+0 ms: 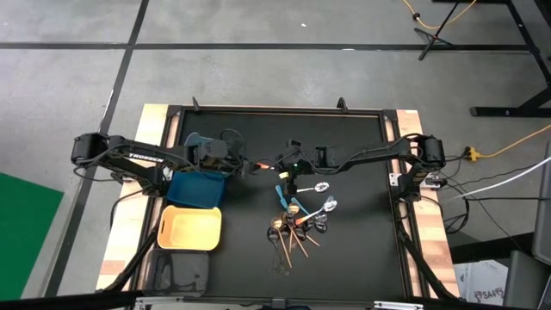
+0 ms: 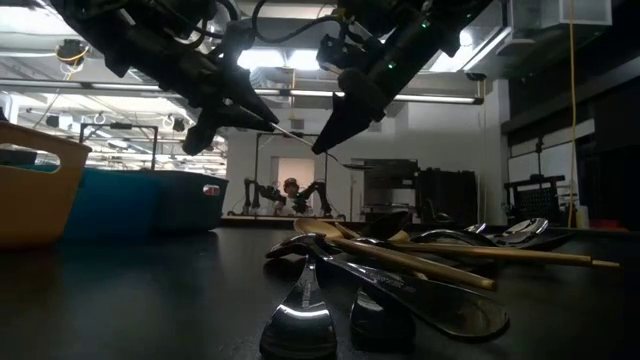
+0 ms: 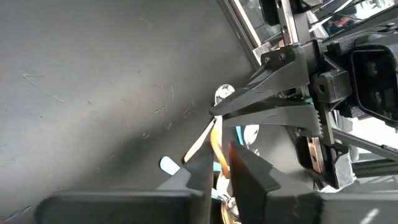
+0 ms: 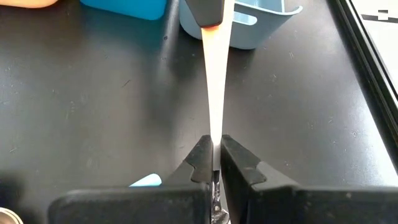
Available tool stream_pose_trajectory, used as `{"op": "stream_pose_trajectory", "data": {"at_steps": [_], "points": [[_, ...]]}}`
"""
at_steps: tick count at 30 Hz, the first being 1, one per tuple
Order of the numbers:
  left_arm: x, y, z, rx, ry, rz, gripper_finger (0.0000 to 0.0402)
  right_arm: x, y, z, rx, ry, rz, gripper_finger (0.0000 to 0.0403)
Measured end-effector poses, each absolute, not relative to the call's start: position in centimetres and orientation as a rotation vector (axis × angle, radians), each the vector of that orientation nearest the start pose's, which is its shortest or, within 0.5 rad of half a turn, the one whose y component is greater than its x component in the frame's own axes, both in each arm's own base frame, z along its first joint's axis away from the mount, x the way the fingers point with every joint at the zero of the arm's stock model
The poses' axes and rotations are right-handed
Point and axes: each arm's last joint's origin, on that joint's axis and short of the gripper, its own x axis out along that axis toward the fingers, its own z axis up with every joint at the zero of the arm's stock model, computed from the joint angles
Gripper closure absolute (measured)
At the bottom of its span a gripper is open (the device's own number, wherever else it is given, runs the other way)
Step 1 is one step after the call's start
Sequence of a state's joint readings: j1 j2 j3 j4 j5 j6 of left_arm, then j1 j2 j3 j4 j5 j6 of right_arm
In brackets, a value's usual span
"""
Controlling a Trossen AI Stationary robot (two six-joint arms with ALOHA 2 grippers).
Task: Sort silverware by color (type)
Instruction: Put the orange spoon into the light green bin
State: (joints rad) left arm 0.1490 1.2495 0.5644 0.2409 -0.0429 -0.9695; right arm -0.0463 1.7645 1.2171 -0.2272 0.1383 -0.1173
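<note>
An orange-handled piece of silverware (image 1: 263, 164) hangs in the air between my two grippers, above the black table. My left gripper (image 3: 221, 152) is open around its orange handle end. My right gripper (image 4: 214, 142) is shut on its pale metal part, toward the head. In the high view the left gripper (image 1: 250, 165) and right gripper (image 1: 280, 164) face each other, tip to tip. Whether the piece is a spoon or a fork does not show. The other silverware (image 1: 297, 226) lies in a loose heap on the table, near the right gripper. My left gripper has the orange handle end (image 3: 216, 140) between its two open fingers, coming from the table's left and slanting a little down. The piece is lifted clear of the table. My right gripper pinches the pale shaft (image 4: 214, 124) between its two fingers, coming from the table's right and slanting down. The shaft runs on from the fingers toward the left gripper, and the silver head (image 4: 217, 205) lies back between the fingers.
Along the table's left side stand a pale grey-blue bin (image 1: 196, 145), a blue bin (image 1: 196, 188), a yellow bin (image 1: 189, 228) and a dark grey bin (image 1: 182, 271). A light blue piece (image 1: 282, 191) lies just below the grippers. The table's raised frame (image 1: 275, 109) runs along the far edge.
</note>
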Motion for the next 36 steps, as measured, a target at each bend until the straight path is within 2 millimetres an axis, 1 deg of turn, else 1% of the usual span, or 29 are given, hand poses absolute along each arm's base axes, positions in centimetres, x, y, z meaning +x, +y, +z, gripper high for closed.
{"op": "stream_pose_trajectory", "data": {"at_steps": [4,20,23,30,33,36], "points": [[24.8,3.9,20.3,-0.972,0.321,0.396,0.0394,38.0,-2.1,21.9,-0.146,0.784,-0.129,0.0389],[24.8,4.0,20.4,-0.964,0.309,0.415,0.0399,38.0,-2.2,21.9,-0.142,0.783,-0.133,0.0386],[24.8,4.0,20.4,-0.957,0.307,0.413,0.0400,38.0,-2.1,21.9,-0.139,0.781,-0.126,0.0368],[24.7,4.4,20.3,-0.959,0.307,0.431,0.0401,38.0,-2.1,21.9,-0.136,0.781,-0.124,0.0296],[24.6,4.7,20.4,-0.936,0.308,0.440,0.0401,37.8,-2.1,22.2,-0.135,0.782,-0.123,0.0281],[24.3,5.0,20.7,-0.935,0.298,0.448,0.0401,37.4,-2.1,22.9,-0.135,0.777,-0.123,0.0279]]}}
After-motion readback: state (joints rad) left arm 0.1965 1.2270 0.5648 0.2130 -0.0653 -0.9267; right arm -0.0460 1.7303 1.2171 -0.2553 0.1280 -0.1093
